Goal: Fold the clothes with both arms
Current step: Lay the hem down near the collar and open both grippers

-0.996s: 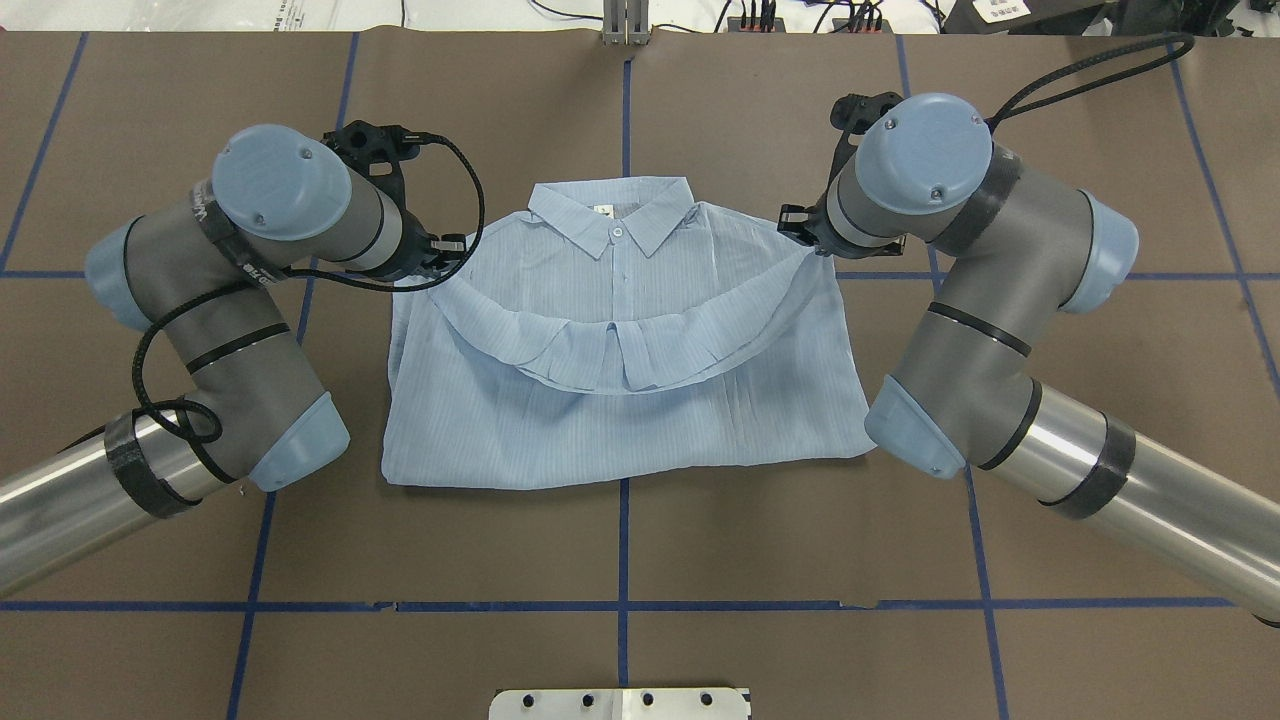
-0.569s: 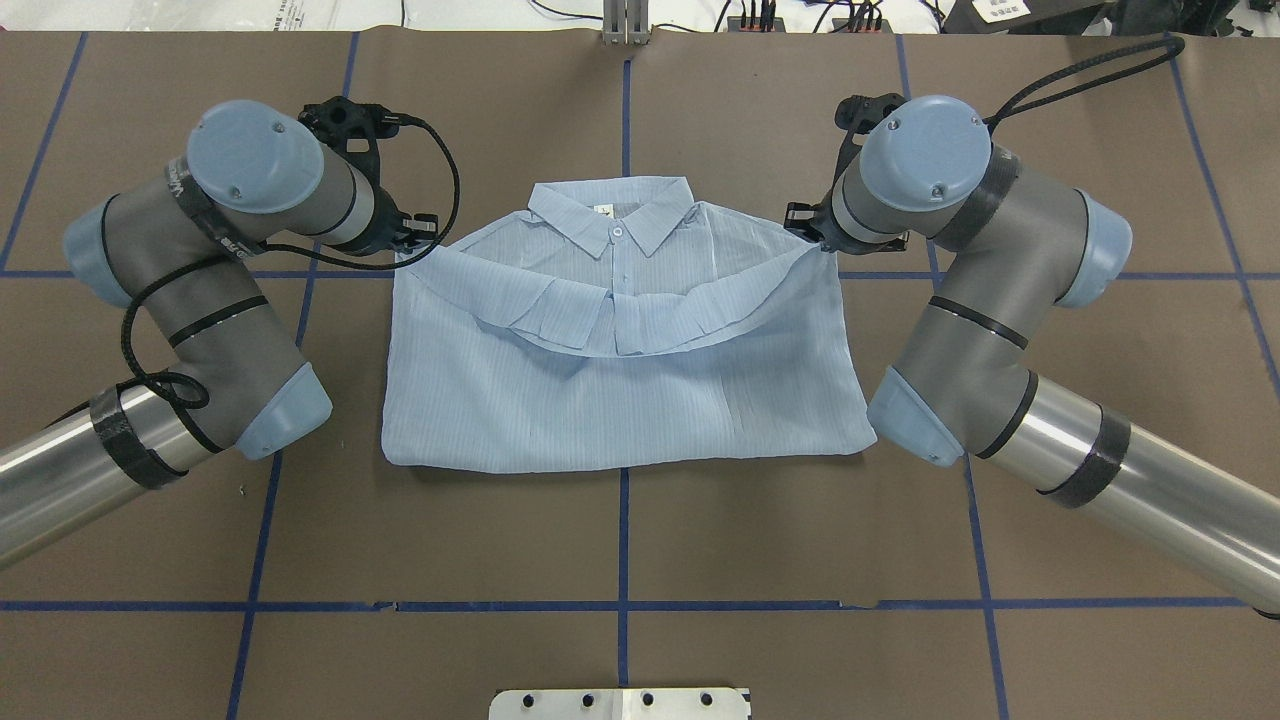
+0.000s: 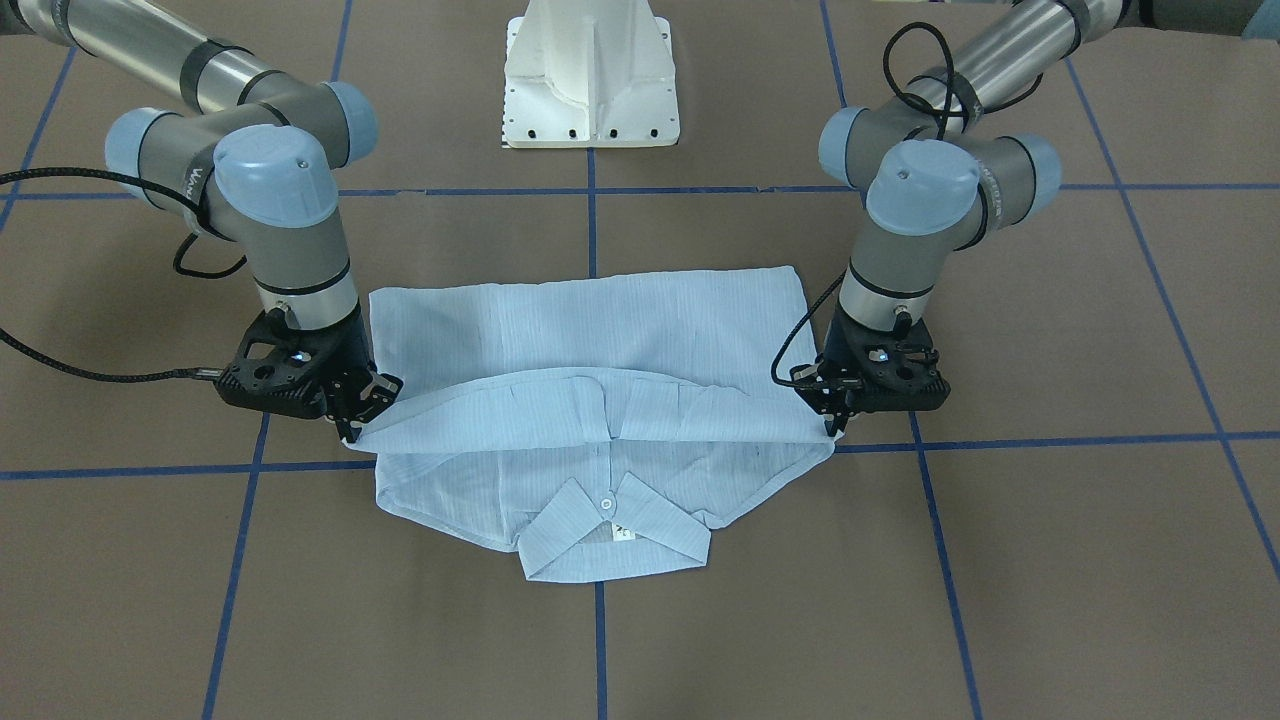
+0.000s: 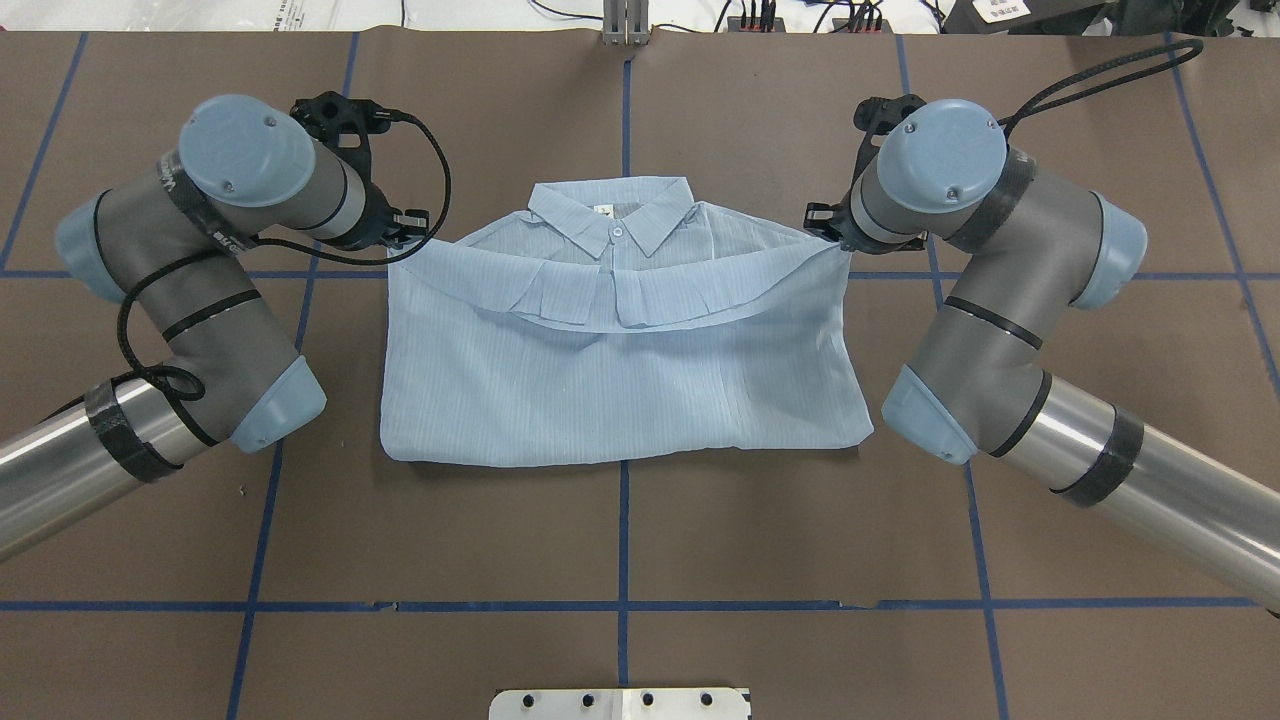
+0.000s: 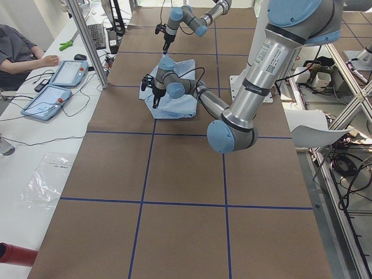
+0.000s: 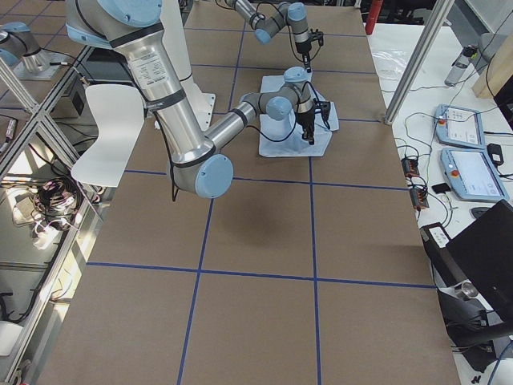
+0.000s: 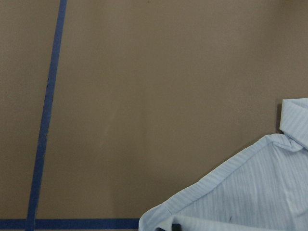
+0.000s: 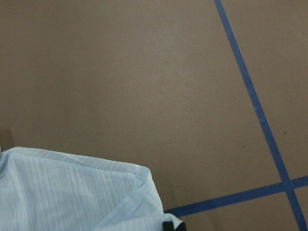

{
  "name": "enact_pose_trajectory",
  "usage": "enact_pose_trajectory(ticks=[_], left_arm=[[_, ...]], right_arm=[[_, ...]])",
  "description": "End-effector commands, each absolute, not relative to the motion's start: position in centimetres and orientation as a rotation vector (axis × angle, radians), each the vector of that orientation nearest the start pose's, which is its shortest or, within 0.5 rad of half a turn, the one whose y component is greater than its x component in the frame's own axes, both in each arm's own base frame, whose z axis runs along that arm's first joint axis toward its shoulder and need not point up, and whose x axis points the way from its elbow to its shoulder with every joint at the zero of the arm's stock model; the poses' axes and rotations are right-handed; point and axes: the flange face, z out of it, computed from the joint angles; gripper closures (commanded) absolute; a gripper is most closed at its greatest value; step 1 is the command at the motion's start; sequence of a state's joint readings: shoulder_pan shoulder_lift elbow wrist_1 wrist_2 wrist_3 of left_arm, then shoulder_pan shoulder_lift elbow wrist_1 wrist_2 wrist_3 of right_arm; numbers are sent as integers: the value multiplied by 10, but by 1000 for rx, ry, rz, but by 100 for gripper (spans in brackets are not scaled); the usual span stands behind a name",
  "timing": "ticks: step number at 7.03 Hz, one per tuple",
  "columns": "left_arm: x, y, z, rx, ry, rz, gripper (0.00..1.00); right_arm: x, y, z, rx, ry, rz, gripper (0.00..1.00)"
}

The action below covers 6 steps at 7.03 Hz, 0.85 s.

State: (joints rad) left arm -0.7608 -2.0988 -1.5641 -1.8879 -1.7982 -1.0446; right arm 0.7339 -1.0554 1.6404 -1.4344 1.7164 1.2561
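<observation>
The pale-blue striped shirt lies on the brown table, collar at the far side. Its near half is doubled over, and the folded-over hem spans just below the collar. My left gripper is shut on the hem's left corner and my right gripper on its right corner. In the front-facing view, the left gripper and right gripper hold the hem slightly above the shirt, sagging in the middle. Each wrist view shows only a corner of the cloth.
Blue tape lines cross the brown table cover. The white pedestal base stands at the robot's side. A person's arm and tablets are on a side desk at the far edge.
Both grippers carried the hem farther from the robot, toward the collar. The sagging edge drew flatter and now covers more of the shirt front.
</observation>
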Motion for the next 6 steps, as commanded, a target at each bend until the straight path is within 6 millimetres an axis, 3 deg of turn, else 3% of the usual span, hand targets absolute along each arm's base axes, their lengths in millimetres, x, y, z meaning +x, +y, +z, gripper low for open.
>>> enact_pose_trajectory(ticks=[1, 2, 3, 4, 5, 6], left_arm=[[427, -559, 328, 338, 808, -117, 76], [422, -554, 343, 351, 825, -112, 1], [416, -548, 350, 373, 861, -92, 0], [409, -541, 344, 338, 907, -13, 0], [390, -513, 359, 300, 930, 11, 0], [369, -487, 361, 287, 952, 20, 0]], right_arm=[[-428, -541, 331, 234, -684, 343, 21], [-433, -542, 325, 249, -682, 343, 0], [-433, -541, 319, 245, -692, 338, 0], [-433, -540, 315, 237, -701, 331, 0], [-430, -538, 313, 219, -716, 300, 0], [-418, -542, 309, 211, -736, 259, 0]])
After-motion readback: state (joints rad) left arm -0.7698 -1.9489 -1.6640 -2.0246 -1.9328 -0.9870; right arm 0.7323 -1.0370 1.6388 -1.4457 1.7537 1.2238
